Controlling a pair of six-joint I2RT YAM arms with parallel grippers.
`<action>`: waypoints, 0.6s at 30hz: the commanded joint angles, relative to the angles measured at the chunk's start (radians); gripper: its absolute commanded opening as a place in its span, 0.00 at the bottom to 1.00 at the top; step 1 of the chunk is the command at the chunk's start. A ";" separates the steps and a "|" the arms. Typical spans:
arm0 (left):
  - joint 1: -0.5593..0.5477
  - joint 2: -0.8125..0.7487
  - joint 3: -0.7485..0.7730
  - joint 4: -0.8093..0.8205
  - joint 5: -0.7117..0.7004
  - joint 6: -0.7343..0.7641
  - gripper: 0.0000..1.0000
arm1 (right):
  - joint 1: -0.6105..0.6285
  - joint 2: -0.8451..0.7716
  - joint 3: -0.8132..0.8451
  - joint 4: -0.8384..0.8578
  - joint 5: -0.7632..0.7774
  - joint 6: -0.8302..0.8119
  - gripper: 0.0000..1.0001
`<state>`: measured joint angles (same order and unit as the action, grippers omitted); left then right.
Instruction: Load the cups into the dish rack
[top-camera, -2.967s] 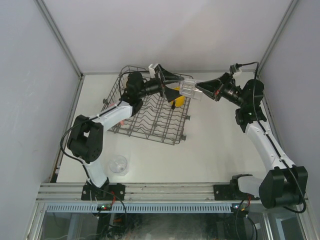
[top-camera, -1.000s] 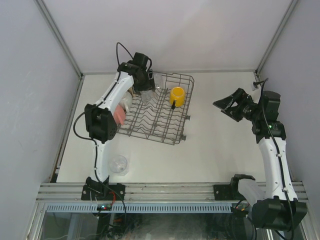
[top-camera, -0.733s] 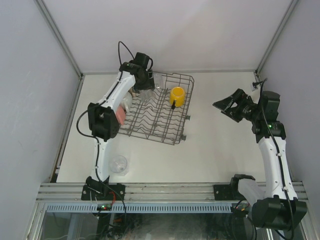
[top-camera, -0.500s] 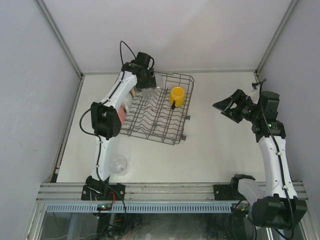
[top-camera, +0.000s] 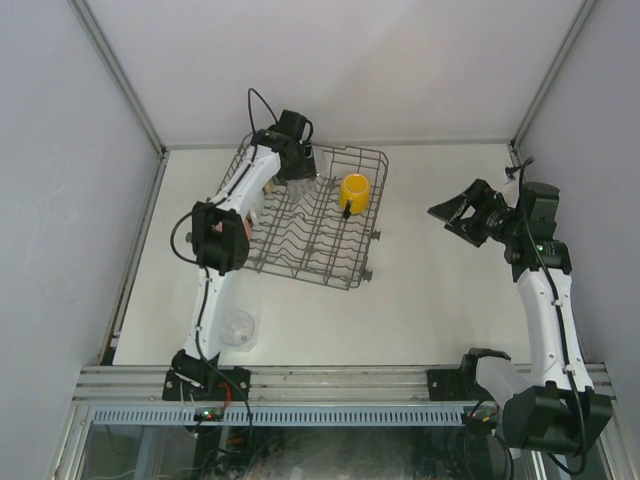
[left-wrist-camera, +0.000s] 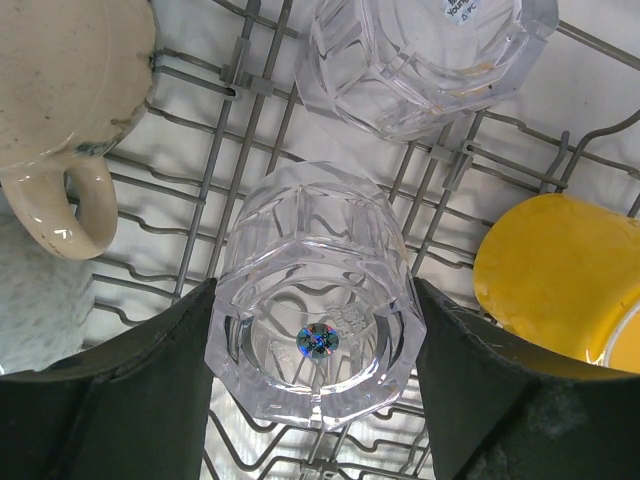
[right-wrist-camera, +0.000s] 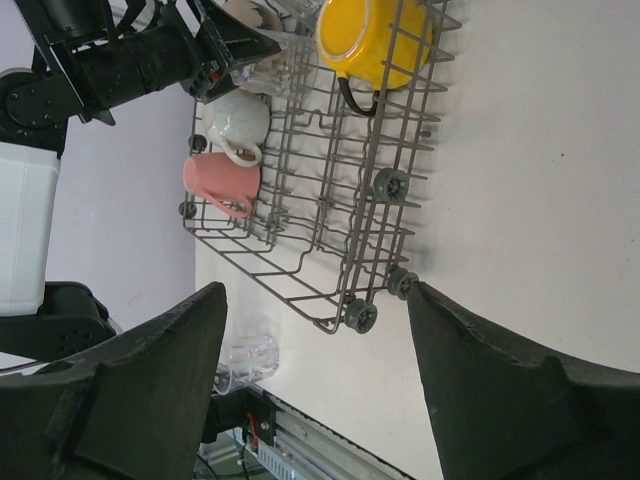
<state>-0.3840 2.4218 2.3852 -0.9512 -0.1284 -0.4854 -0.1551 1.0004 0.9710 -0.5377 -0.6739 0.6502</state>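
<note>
The left hand (left-wrist-camera: 315, 305) is clamping a clear faceted glass tumbler (left-wrist-camera: 305, 240) between its two dark fingers, over the tines at the far end of the dark-grey wire dish rack (top-camera: 345, 277). Whether the glass is touching the wires I cannot tell. Just beside it in the rack are sitting a second clear glass tumbler (left-wrist-camera: 420, 55), a cream ceramic mug (left-wrist-camera: 70, 80) and a yellow mug (left-wrist-camera: 560, 285). A third clear tumbler (top-camera: 238, 328) is standing on the white desk (top-camera: 440, 300), well apart from the rack. The right hand (top-camera: 462, 212) is hanging wide and holding nothing, above the desk to the rack's right.
</note>
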 joint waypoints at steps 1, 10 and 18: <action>0.002 0.006 0.072 0.018 -0.006 0.014 0.00 | -0.013 -0.001 0.029 0.024 0.003 -0.020 0.73; -0.007 0.035 0.063 0.013 -0.013 0.031 0.09 | -0.015 0.006 0.029 0.018 0.005 -0.026 0.73; -0.018 0.033 0.034 0.009 -0.030 0.033 0.50 | -0.016 0.007 0.029 0.012 0.011 -0.038 0.73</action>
<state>-0.3943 2.4672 2.3856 -0.9268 -0.1394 -0.4767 -0.1684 1.0088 0.9710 -0.5438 -0.6727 0.6415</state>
